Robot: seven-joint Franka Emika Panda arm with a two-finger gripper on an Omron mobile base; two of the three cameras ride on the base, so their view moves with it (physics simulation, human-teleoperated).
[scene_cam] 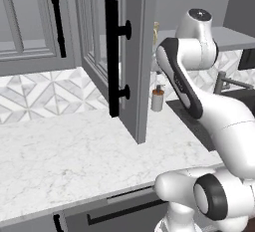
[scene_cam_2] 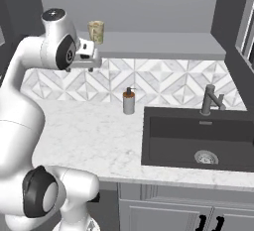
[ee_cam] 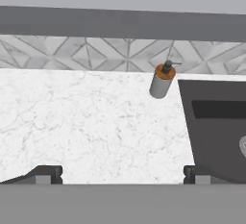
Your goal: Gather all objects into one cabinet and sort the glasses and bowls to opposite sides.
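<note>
Hovering our tool wide open and empty over the counter, beige cup up on the cabinet shelf.

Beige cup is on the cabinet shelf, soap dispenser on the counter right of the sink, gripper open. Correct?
One error: the soap dispenser stands on the counter left of the sink, not right, as the right base view shows. The rest holds: the beige cup is on the cabinet shelf, and the gripper is open.
</note>
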